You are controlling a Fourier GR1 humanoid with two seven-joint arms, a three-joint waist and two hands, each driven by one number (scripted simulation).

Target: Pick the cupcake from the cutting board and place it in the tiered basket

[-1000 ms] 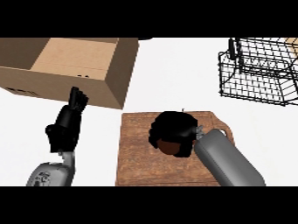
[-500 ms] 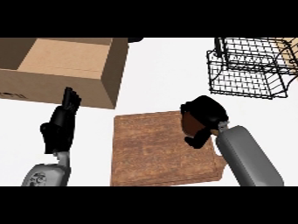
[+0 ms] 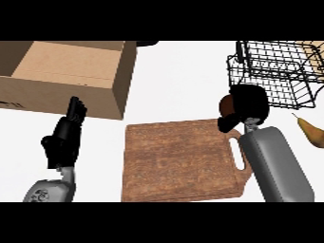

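Note:
My right hand [image 3: 248, 103] is curled round the brown cupcake [image 3: 226, 105], of which only a sliver shows at the hand's left side. Hand and cupcake hover just beyond the far right corner of the wooden cutting board [image 3: 178, 159], close to the front left of the black wire tiered basket [image 3: 280, 71]. The board's top is bare. My left hand [image 3: 62, 137] rests open at the left, fingers pointing up, beside the cardboard box.
An open cardboard box [image 3: 59, 76] takes up the far left. A brown pear [image 3: 313, 132] lies on the white counter right of my right forearm, in front of the basket.
My right hand has carried the cupcake off the board, up and to the right toward the basket. The left hand has stayed where it was.

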